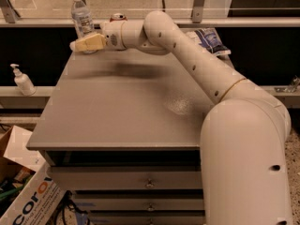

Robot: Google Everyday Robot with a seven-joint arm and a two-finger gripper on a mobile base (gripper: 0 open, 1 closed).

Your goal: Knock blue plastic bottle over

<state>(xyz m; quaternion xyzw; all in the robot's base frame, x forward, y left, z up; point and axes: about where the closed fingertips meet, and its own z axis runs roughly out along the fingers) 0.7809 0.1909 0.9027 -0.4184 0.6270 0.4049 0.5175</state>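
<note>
The blue plastic bottle (81, 16), clear with a white cap, stands upright at the far left corner of the grey table (117, 111). My gripper (78, 45), with tan fingers, reaches across the table from the right and sits right in front of the bottle's base, covering its lower part. The fingertips point left, level with the bottle's bottom. Whether it touches the bottle I cannot tell.
A red soda can (118, 17) stands behind my arm at the table's back edge. A blue-and-white bag (209, 40) lies at the back right. A small white pump bottle (22, 80) stands on a ledge to the left. A cardboard box (23, 191) sits on the floor, lower left.
</note>
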